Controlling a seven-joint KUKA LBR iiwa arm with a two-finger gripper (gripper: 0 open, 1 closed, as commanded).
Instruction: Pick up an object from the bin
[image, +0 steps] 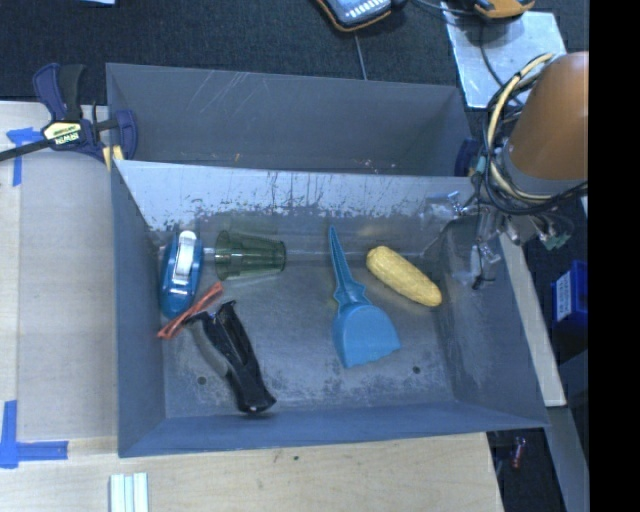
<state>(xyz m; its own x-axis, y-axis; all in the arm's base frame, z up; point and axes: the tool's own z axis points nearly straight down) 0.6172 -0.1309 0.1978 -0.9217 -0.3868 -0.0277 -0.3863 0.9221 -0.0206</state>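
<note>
Yellow corn cob (403, 276), a stubby toy-like piece, lies on the floor of the grey metal bin (300, 125) in its right half, tilted so that one end points up-left and the other down-right; it is the thing nearest to the gripper (481, 262), yet it is apart from it. The gripper hangs at the bin's right side, over the sloping right wall and just beside the cob's lower end; it has nothing visibly in it, and I cannot tell from this angle whether its jaws are wide or narrow. Above it sits the arm's rounded orange cover (553, 115), with cables looped round it.

Left of the cob, close but not clearly touching, lies a blue scoop (358, 330); its thin handle points toward the back wall and its broad blade toward the front. Further left, near the back wall, a dark green translucent cup (250, 255) lies on its side; beside it at the left wall is a blue and white object (180, 272), upright along the wall. Below that a thin orange strip (190, 312) crosses the top of a black handle-shaped tool (238, 360), which runs down and slightly right toward the front wall.
</note>
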